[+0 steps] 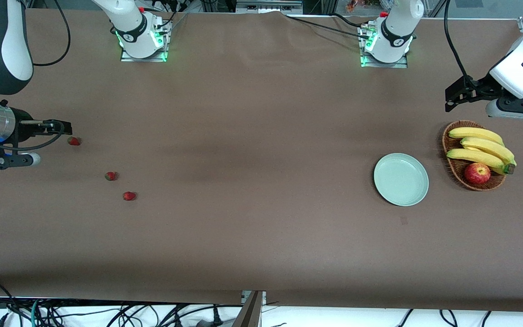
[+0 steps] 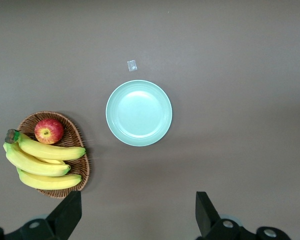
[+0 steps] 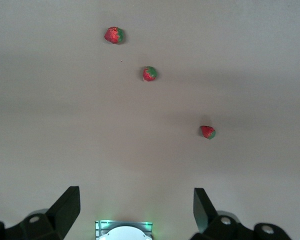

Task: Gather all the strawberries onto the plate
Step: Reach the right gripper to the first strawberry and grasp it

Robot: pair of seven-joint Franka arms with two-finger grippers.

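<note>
— Brown cloth covers the whole surface (image 1: pixel 261 136); what lies on it?

— Toward the right arm's end, three strawberries in a slanting row, well apart from each other. One berry (image 1: pixel 74 141) is farthest from the front camera, a second berry (image 1: pixel 111 175) sits nearer, and a third berry (image 1: pixel 129 196) nearest of all. Each shows red flesh with a bit of green cap.

— And the plate?

— The plate (image 1: pixel 401 179) is toward the left arm's end, pale green and bare inside. Just beside it, closer to that end of the surface, stands a wicker basket (image 1: pixel 452 170) with bananas (image 1: pixel 481 147) and an apple (image 1: pixel 477 173) in it. A small pale scrap (image 2: pixel 132 65) lies near the plate's rim, nearer the front camera.

— Where are the claws?

— The right claw (image 1: pixel 61 126) hangs at the right arm's end, close beside the berry farthest from the camera, its fingers (image 3: pixel 65 207) spread apart and holding nothing. The left claw (image 1: pixel 454 97) hovers up at the left arm's end, close to the basket; its fingers (image 2: pixel 67 212) are also spread wide, with nothing between them.

— Any berry on the plate?

— None; all three rest on the cloth, well apart from the plate.
</note>
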